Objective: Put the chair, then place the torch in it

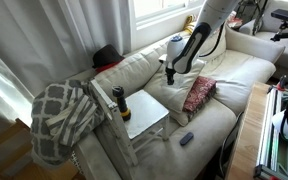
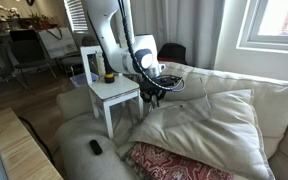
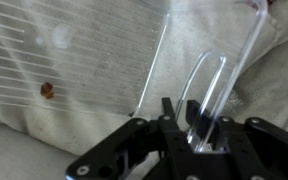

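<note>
left to right: a patterned blanket [image 1: 62,118] hangs over the sofa [image 1: 229,75] arm. next to it the white chair [image 1: 149,120] stands on the sofa seat. the torch [image 1: 117,99] stands on the chair's glossy seat near the back rails, long axis upright, black body with a yellow-amber end at the bottom. the gripper [image 1: 171,73] hangs to the right of the chair over the cushions, apart from the torch, which stands to its left on the seat. in an exterior view the gripper [image 2: 154,95] sits just beside the seat's near corner. the fingers [image 3: 170,110] stand only a little open. farther right lie a red cushion [image 1: 197,93] and a small dark remote [image 1: 186,138]. judged from this, both steps look done.
</note>
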You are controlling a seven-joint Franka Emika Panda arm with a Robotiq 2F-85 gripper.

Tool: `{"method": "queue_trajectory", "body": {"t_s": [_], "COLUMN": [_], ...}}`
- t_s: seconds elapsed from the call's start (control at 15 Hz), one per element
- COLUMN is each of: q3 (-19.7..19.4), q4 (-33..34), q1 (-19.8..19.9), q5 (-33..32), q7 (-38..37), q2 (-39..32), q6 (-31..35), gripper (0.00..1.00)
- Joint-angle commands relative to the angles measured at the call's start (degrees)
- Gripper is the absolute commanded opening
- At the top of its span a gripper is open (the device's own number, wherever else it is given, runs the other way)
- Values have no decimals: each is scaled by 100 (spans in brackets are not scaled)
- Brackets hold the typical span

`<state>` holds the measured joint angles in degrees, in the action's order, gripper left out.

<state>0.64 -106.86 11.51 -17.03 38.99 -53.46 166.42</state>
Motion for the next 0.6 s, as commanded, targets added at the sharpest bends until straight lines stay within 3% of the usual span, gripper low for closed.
{"method": "queue_trajectory", "body": {"t_s": [0.0,0.13,0.53], "q3": [-135,-145,-111], "q4": [184,151,-23], "q1": [-59,-58,-3], "q5": [-82,-97,-164], "q7": [-228,-317,-440], "q2": [-232,-197,72], "q6": [232,247,214], "gripper": [9,3,3]}}
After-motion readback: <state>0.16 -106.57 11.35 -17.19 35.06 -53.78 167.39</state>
